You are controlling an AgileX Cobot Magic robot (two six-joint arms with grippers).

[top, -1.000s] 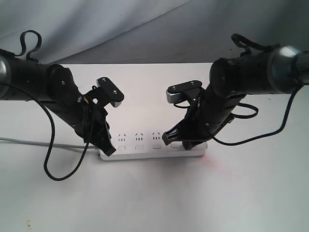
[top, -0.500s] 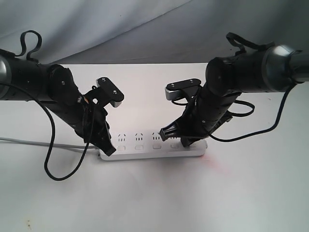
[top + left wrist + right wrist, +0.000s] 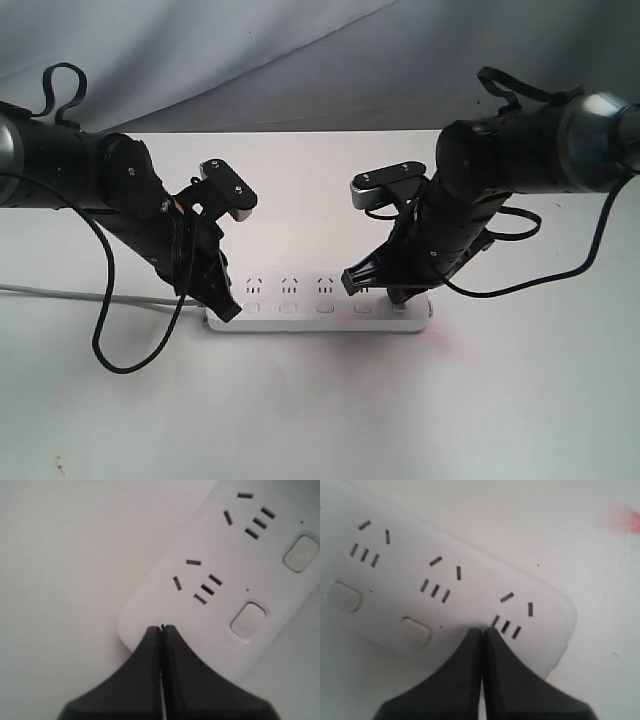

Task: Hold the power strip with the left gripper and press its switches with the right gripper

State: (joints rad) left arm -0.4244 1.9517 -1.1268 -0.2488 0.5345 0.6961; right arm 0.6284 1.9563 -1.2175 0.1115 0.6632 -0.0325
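Note:
The white power strip (image 3: 320, 316) lies flat on the table in front of both arms, its grey cord (image 3: 60, 296) running off to the left. My left gripper (image 3: 226, 311) (image 3: 162, 628) is shut, and its tips rest on top of the strip's left end, next to the first socket. Two switches (image 3: 248, 620) show beside it. My right gripper (image 3: 400, 298) (image 3: 482, 629) is also shut. Its tips stand on the strip at the right end, just below the last socket, and hide the switch there. The neighbouring switches (image 3: 416, 631) are in plain view.
A loose black cable (image 3: 110, 345) from the left arm loops onto the table in front of the strip's left end. A faint red mark (image 3: 450, 346) lies on the white table just right of the strip. Grey cloth hangs behind the table.
My right gripper shifted a little left, then back right, and now stands at the strip's right end with the fourth switch uncovered. The left gripper has not moved, but the strip's right end has shifted slightly.

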